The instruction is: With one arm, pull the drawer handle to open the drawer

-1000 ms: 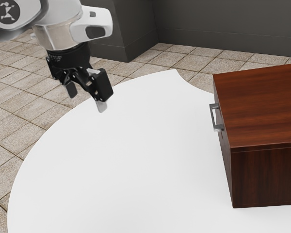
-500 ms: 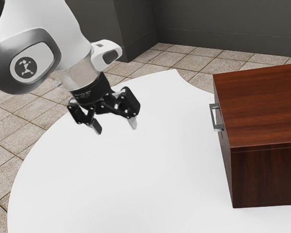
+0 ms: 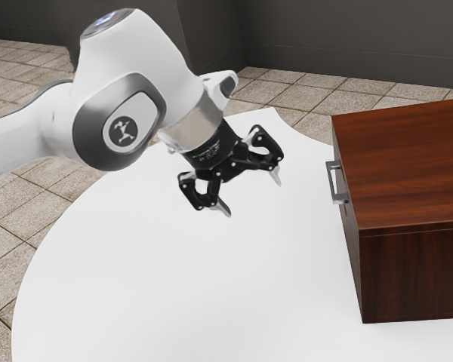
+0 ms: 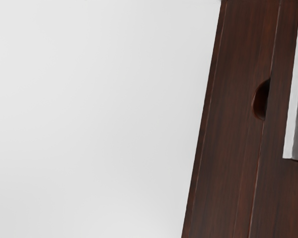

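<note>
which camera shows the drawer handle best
The exterior view: the whole silver handle shows on the front of the wooden cabinet, with the gripper open and apart from it. The wrist view catches part of the handle, cut by the picture's edge.

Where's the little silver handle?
In the exterior view, the silver handle sits on the wooden drawer box's front face, at the view's right, facing the open tool across the white table.

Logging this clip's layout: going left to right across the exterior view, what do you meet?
White arm → open gripper → silver drawer handle → wooden cabinet, all above or on the white table.
</note>
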`<action>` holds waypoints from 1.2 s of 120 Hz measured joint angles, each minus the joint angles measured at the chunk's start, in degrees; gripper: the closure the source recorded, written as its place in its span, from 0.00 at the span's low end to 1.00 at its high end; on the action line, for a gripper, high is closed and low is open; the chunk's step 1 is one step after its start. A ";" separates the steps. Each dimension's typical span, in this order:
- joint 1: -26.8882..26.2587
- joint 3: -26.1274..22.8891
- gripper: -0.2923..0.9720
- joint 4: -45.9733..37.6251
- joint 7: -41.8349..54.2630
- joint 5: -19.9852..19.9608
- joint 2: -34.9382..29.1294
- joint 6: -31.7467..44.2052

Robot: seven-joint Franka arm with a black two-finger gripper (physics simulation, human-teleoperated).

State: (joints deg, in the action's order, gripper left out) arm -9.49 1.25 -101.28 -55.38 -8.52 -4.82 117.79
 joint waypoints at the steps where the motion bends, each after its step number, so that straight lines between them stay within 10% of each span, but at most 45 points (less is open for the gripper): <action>1: 0.00 0.00 0.23 0.36 -0.21 -0.02 0.39 0.11; 144: 3.02 0.04 0.23 7.40 2.61 -8.78 11.93 4.76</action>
State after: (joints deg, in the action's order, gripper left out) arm -6.47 1.29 -93.88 -52.77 -17.30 7.11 122.56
